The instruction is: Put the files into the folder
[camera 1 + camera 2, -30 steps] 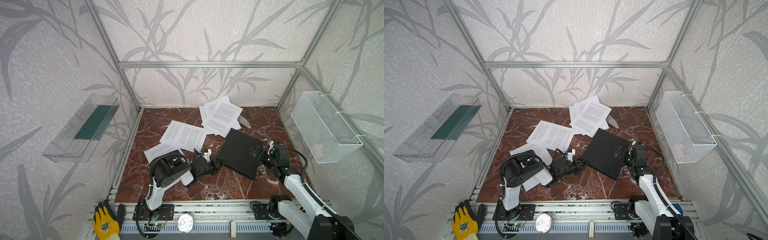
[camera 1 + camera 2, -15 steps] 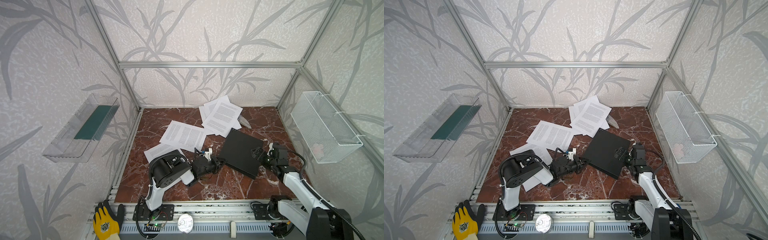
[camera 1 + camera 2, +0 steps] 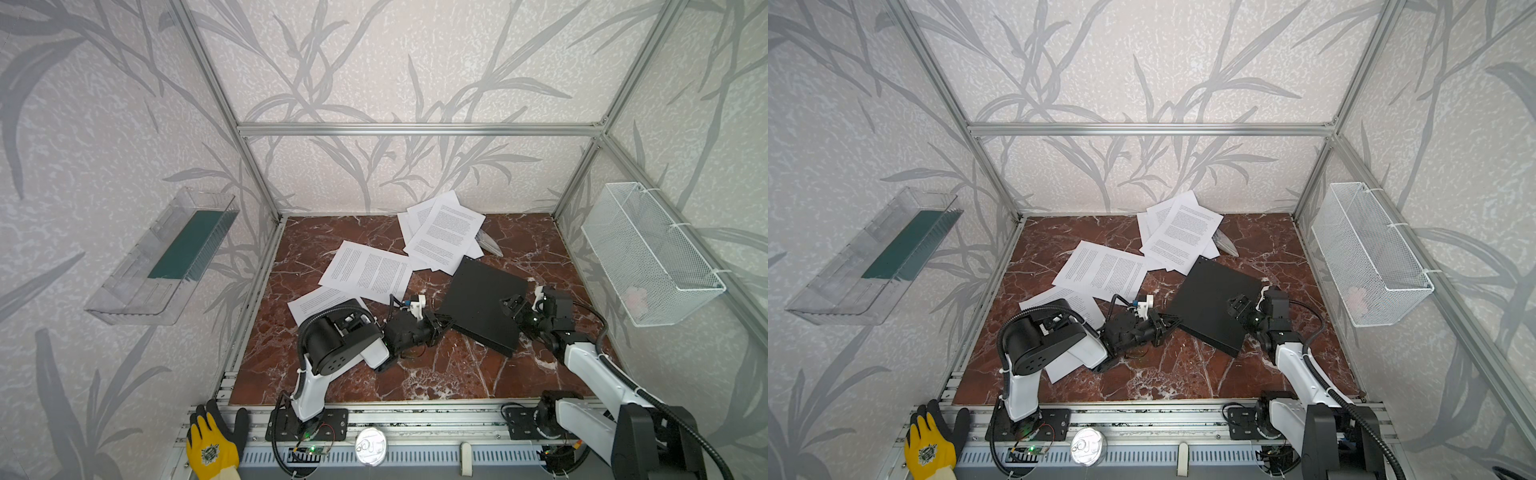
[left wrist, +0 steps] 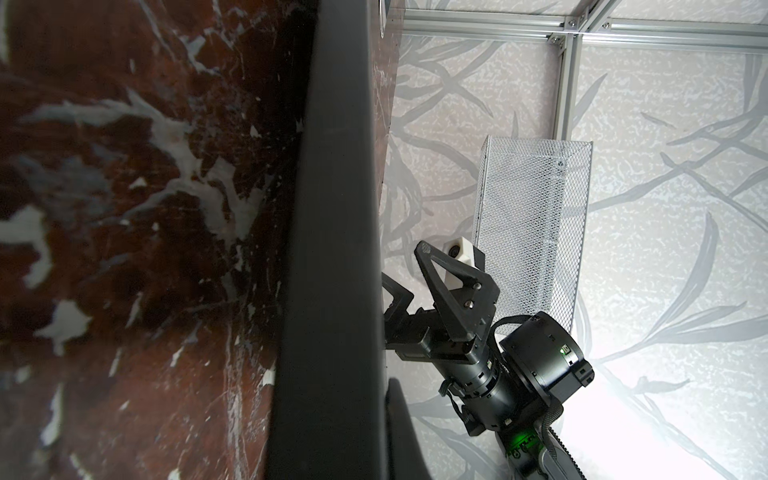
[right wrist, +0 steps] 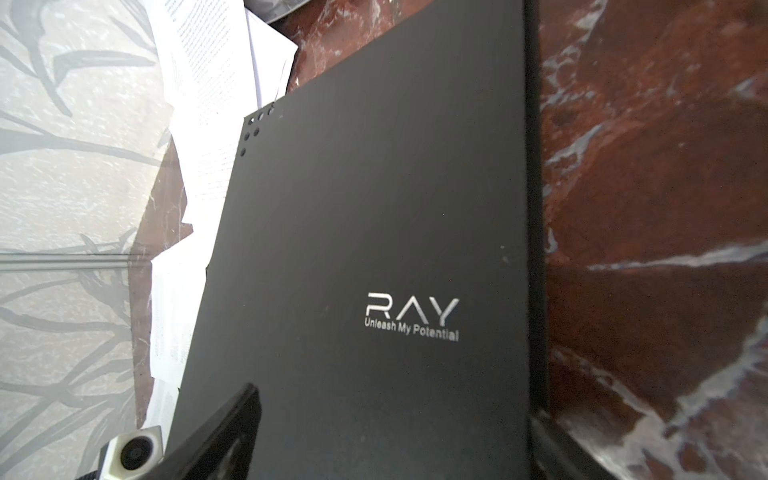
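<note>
1. Right wrist view showed the folder [image 5: 374, 208] closed and flat on the table [image 5: 665, 166], with the files [image 5: 208, 83] loose beyond it
2. In a top view the left claw [image 3: 444, 323], pressed together, sat at the folder's near-left corner, and the right claw [image 3: 512, 304], spread, straddled its right edge
3. Step in hand, as I judged it: opening the folder, with no file in it yet
4. The next move called for pinching the cover alone and lifting it while the left claw steadied the base

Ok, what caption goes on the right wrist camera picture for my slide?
Black RAY folder on the red marble table, with printed sheets showing beyond its edge.
</note>
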You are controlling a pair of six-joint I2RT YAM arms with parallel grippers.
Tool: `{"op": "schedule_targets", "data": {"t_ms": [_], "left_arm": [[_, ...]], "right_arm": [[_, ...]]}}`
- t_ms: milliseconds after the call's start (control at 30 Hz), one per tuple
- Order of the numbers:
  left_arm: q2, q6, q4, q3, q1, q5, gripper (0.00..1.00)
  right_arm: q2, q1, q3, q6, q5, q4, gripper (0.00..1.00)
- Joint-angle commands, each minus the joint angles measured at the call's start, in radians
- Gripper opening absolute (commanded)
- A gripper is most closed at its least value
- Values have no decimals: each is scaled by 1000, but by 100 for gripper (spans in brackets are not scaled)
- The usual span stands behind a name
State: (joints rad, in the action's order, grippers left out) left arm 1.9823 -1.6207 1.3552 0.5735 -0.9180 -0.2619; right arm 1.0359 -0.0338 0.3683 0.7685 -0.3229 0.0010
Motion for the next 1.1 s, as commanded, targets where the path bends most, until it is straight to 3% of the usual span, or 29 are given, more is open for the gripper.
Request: {"op": "schedule_targets", "data": {"t_ms": [0,67,333,400,467,500,567,700,1067], "left_arm": [[2,-27,59,25,2,-30,0],[2,-24,59,23,2,-32,0],[3,-16,59,13,1,-37,1],[4,-13,58,10,-1,-38,6],[1,-11,58,4,-4,-38,22],[3,-9,58,1,-5,-37,29],[6,-3,56,-11,-5,-46,53],[10,28,36,-48,-10,-76,69],[-176,250,-341,-79,-29,-176,75]], "right_arm": [[-10,0,-16,10,-27,53,81],[-5,0,-20,15,-29,64,74],[-34,0,-29,32,-16,57,19],[-44,0,-31,38,-18,53,8],[-53,0,-29,38,-16,41,0],[-57,0,-29,40,-16,40,0],[-63,0,-28,42,-21,39,0],[-69,-1,-25,43,-27,32,0],[-106,-9,-6,22,-21,-10,0]]}}
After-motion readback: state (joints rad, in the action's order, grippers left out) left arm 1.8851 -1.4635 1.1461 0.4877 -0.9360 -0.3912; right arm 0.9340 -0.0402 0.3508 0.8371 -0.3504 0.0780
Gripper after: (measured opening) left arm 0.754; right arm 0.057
